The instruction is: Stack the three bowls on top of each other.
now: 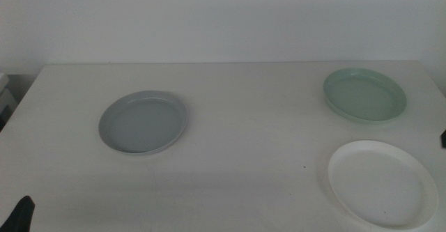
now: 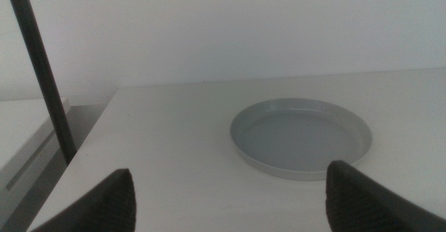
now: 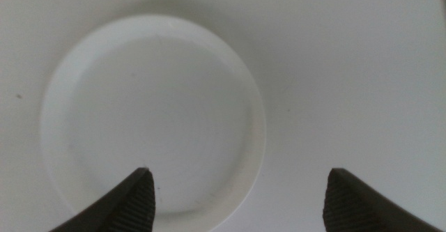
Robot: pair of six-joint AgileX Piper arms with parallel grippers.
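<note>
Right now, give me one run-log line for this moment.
stack: not started | grey bowl, green bowl, white bowl: all apart | left gripper: open, facing grey bowl | right gripper: open, above white bowl

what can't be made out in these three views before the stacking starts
- Mint green bowl: only in the middle view; neither wrist view shows it.
- White bowl: near rim cut by the right wrist picture's edge and the right tool.
- Left tool: the middle view shows only a dark tip at the bottom edge.
- Grey-blue bowl: near rim partly behind a jaw, left wrist view.
</note>
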